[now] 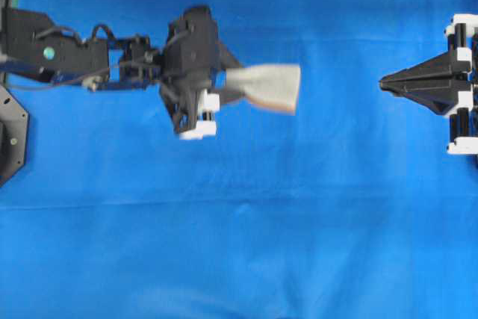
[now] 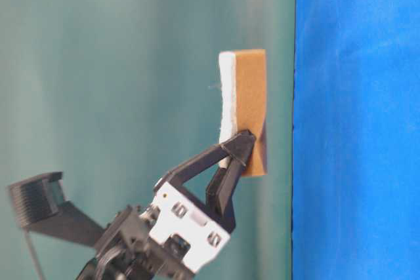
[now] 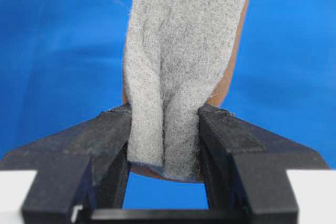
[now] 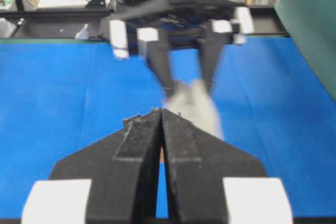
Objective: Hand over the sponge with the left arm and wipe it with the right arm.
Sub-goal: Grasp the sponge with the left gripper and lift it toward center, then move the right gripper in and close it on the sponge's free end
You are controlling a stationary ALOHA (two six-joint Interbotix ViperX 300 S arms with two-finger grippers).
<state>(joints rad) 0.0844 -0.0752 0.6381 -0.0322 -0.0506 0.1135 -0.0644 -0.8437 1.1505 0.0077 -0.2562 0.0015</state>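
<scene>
The left pincer (image 3: 164, 129) pinches the sponge (image 3: 181, 66) by its near end, off the blue surface (image 1: 239, 222). Well ahead, the right pincer (image 4: 161, 113) sits closed, seemingly empty through the blur.

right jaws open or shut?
Shut. In the right wrist view the right gripper's jaws meet at the tips with nothing between them; the sponge sits beyond, in the left gripper.

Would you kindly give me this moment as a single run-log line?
phase: handover not yet made | left gripper: shut on sponge, held above blue cloth | right gripper: shut, empty, apart from sponge
</scene>
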